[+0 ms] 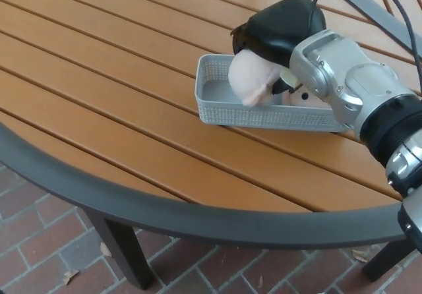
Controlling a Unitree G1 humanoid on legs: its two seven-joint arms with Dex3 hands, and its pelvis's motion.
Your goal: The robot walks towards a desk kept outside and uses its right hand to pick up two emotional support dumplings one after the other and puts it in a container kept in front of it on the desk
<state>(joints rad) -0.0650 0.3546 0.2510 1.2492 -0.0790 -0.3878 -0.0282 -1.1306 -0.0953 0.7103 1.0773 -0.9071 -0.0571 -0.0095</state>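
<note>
the right robot hand (280,33) is pinching a dumpling (252,76) over the left half of the container (264,115) on the desk (99,83). another dumpling (300,97) is lying at the right end, mostly hidden. letting go off-centre could be tipping it over the near rim.

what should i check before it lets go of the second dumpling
1. Right hand has the second dumpling: ok, shut on it.
2. Dumpling is over the grey container, inside its rim: ok, over the left end.
3. Room under it: ok, left part of the container floor looks bare.
4. First dumpling already inside: ok, its face peeks out beside the wrist at the right end.
5. Dumpling touching the container floor: cannot tell, its underside is hidden by the front wall.
6. Container well on the table: ok, far from the edge.
</note>
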